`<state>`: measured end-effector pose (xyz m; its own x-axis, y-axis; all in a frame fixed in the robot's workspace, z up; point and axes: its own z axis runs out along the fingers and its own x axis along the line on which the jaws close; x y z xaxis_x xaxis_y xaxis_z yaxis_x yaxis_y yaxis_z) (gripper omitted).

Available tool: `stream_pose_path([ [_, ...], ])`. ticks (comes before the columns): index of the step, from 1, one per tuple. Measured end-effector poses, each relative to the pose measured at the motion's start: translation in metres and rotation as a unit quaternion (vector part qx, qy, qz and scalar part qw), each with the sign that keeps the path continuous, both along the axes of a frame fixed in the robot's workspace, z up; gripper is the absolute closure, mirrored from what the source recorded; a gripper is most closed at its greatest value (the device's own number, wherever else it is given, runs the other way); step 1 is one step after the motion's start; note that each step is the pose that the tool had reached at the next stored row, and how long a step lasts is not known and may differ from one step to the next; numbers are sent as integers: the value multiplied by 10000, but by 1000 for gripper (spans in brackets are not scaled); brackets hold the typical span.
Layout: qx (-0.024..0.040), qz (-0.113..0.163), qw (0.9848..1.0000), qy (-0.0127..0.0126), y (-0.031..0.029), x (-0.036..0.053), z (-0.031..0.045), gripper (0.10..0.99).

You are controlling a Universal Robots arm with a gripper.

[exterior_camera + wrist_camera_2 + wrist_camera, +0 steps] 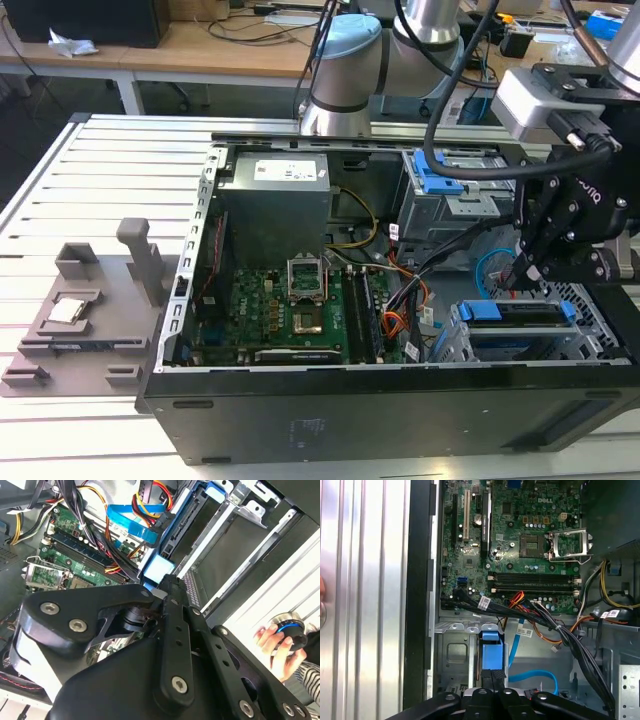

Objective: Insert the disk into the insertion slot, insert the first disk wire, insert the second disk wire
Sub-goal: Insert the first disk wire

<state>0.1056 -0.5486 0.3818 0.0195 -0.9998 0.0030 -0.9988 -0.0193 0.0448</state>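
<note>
Off to the exterior view's right, inside the open computer case [300,400], the disk [520,320] lies in the insertion slot [455,342], with its blue carrier showing at both ends. The gripper [528,278] hangs just above it, and pale lettering marks its black body. The second disk wire [485,270] loops beside the gripper. Behind it stands the larger drive box [455,208] with its blue latch [438,172]. Toward that view's left are the motherboard [290,310], the power supply [275,200] with a white printed label, and a grey fixture [90,310] on the slatted table [60,180].

Across the second wrist view, the gripper [167,580] has its fingers drawn together, their tips against the blue carrier of the disk [159,571]. The second disk wire [132,522] and the red-and-yellow first disk wire [152,495] run to dark plugs near the disk's end; I cannot tell whether they are seated. Outside the case, a hand [277,647] with a striped sleeve [307,680] grips a round knob [290,627].

Seen from the first wrist view, the gripper [492,676] meets the disk [490,650] in the insertion slot [452,652]. The second disk wire [535,676] curls beside them. A black cable bundle [560,630] with small white tags crosses between the slot and the memory slots [535,580]. Beyond lies the open processor socket [555,542].
</note>
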Motion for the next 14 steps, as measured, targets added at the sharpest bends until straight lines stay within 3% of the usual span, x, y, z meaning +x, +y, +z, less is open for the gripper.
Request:
stream_pose_path([
  [4,-1,-1,10000,1,23,71,-35,980],
  [9,-1,-1,10000,1,147,129,-52,980],
  [14,-2,8,10000,1,403,178,-87,980],
])
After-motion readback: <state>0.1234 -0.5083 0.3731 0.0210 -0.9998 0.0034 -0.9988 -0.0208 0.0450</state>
